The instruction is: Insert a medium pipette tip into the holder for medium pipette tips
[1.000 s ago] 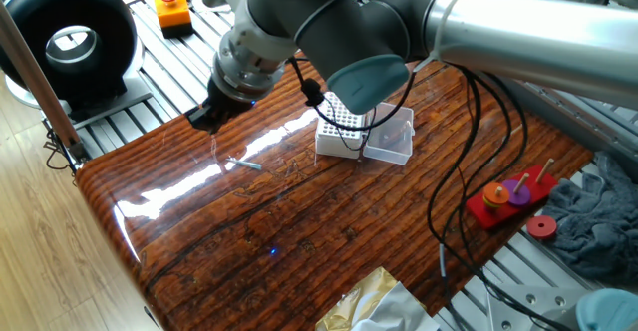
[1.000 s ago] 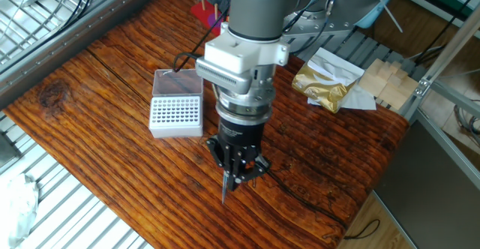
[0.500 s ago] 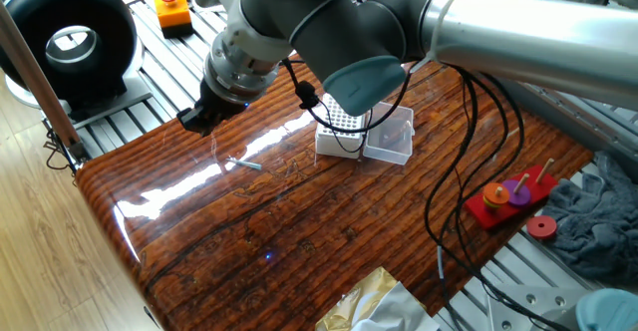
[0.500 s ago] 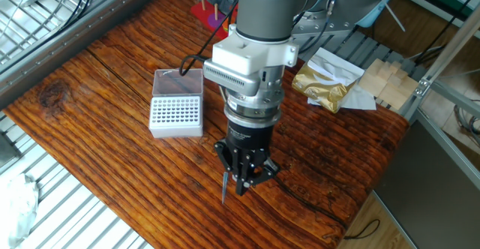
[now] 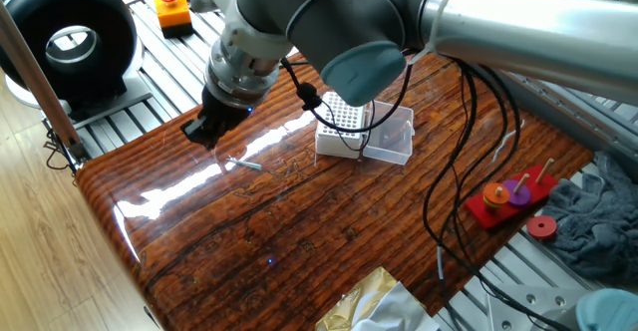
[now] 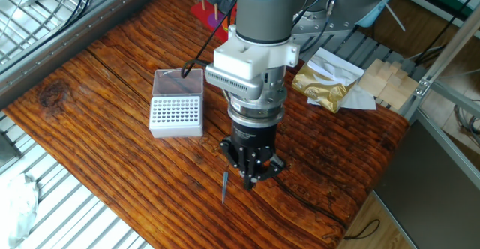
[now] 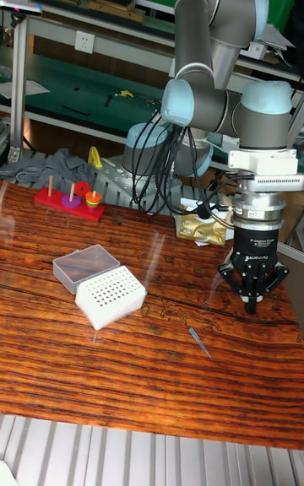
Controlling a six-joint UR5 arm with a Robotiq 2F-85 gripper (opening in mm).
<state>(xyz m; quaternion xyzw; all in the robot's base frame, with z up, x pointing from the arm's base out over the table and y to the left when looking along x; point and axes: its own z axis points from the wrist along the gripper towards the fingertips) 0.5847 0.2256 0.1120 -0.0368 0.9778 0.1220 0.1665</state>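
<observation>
Translucent grey medium pipette tip (image 7: 199, 342) lies flat on table; end effector (image 7: 252, 305) empty, fingers together.

One pipette tip (image 7: 199, 342), one holder (image 7: 111, 297), one end effector (image 7: 252, 304).

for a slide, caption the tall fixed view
Claw poised above the table, medium pipette tip lying beside it, open holder waiting.

I see even, bright overhead light in all three views. Strong white glare streaks the glossy table (image 5: 169, 196) near its left edge in one fixed view; the other fixed view shows the wood matte and glare-free. Shadows under the gripper (image 6: 253, 175) are soft and faint. Focus is sharp throughout; I notice no motion blur and only slight edge distortion.
</observation>
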